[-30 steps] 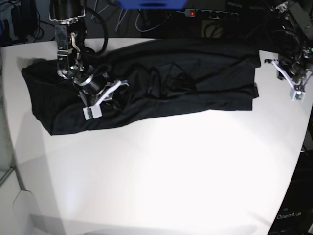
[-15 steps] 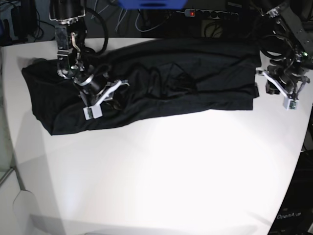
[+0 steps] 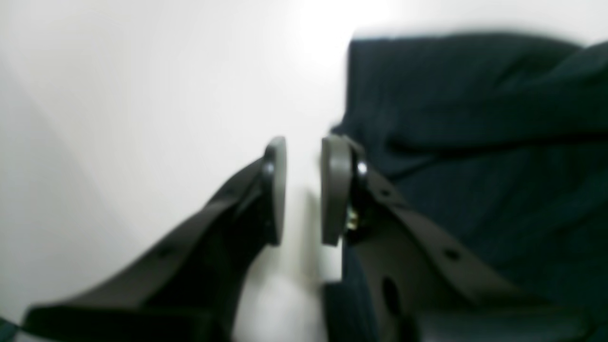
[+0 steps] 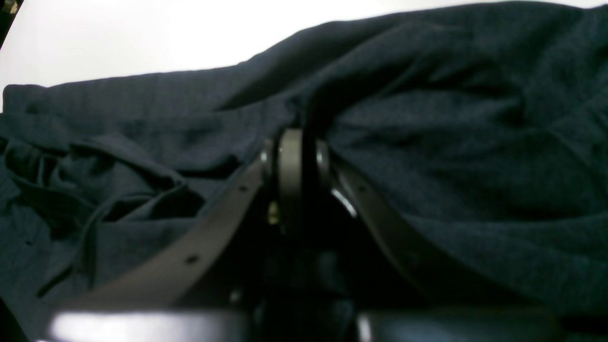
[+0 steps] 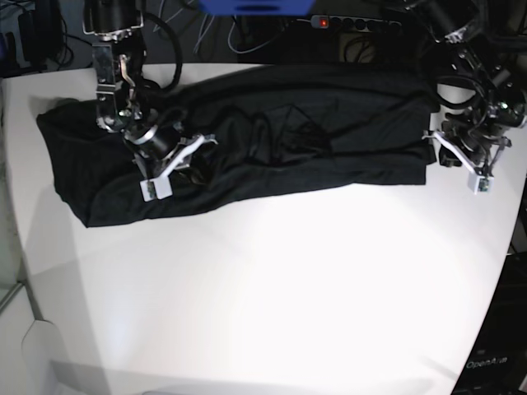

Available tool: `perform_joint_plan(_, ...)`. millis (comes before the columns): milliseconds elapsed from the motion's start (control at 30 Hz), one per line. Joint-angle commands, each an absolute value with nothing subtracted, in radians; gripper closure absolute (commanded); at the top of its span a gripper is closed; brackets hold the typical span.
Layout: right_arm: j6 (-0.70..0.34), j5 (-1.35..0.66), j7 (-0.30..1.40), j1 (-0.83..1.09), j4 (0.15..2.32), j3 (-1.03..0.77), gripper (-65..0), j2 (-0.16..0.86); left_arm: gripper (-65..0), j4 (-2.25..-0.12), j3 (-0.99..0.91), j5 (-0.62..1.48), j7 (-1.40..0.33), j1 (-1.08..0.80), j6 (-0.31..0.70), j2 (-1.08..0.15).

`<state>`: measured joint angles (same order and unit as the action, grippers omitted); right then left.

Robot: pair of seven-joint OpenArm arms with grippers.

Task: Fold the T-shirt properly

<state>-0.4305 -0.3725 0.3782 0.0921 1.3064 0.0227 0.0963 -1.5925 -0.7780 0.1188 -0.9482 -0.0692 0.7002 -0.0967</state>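
The black T-shirt (image 5: 288,136) lies spread in loose folds across the back of the white table (image 5: 272,288). In the base view my right gripper (image 5: 188,160) rests on its left part. The right wrist view shows this gripper (image 4: 297,135) shut, with a raised ridge of the T-shirt (image 4: 427,142) pinched at its tips. My left gripper (image 5: 440,152) hangs at the garment's right edge. In the left wrist view it (image 3: 304,142) is open by a narrow gap with bare table showing between the pads; the T-shirt (image 3: 475,142) lies just beside its right finger (image 3: 335,190).
A power strip (image 5: 354,23) with a red light and loose cables lies behind the table's back edge. The table's curved right edge (image 5: 515,222) runs close to the left arm. A blue object (image 5: 259,6) sits at the top centre.
My left gripper has come in from the far right and lowered to the T-shirt's right edge. The right gripper has stayed put on the cloth.
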Motion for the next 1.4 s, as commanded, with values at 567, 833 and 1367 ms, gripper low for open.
perform_joint_plan(567, -0.392, -0.291, 0.503, 0.110, 1.283, 0.025, -2.5, 0.099, -31.4, -1.546, -0.742, 0.113, -0.938, -0.038, 0.698, -0.111)
perform_joint_plan(833, -0.392, -0.291, 0.503, 0.108, 1.283, 0.025, -2.5, 0.099, -31.4, -1.463, -0.739, 0.111, -0.938, 0.018, 0.698, -0.111)
perform_joint_plan(1367, -0.392, -0.291, 0.503, 0.091, 1.283, 0.025, -2.5, 0.096, -2.7, -1.511, -0.684, 0.120, -0.946, -0.018, 0.698, -0.131)
